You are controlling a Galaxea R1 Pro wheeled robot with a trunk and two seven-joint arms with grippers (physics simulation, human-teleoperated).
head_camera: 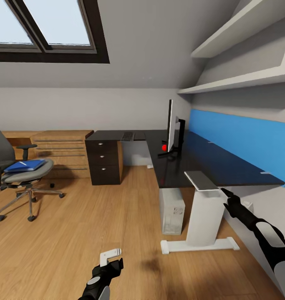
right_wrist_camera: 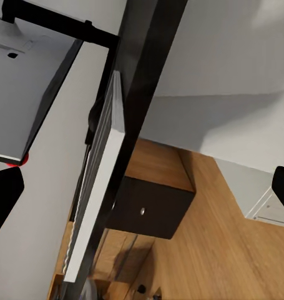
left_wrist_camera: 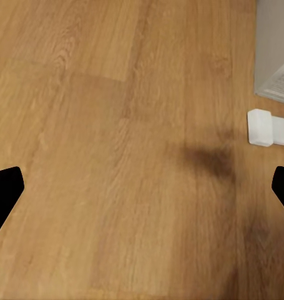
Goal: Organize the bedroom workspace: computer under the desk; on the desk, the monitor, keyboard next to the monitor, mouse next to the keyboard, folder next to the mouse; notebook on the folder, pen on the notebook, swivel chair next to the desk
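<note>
The monitor point(head_camera: 172, 127) and keyboard point(head_camera: 127, 136) sit on the tabletop point(head_camera: 209, 160), the computer point(head_camera: 172, 210) beneath, while the folder point(head_camera: 24, 166) waits on the swivel chair point(head_camera: 17, 175); both pincers hang released, empty.

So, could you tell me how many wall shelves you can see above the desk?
2: upper shelf near the sloped ceiling, lower shelf just above the blue panel.

Black arms, grey panels; left hand point(head_camera: 110, 255) black.
</note>
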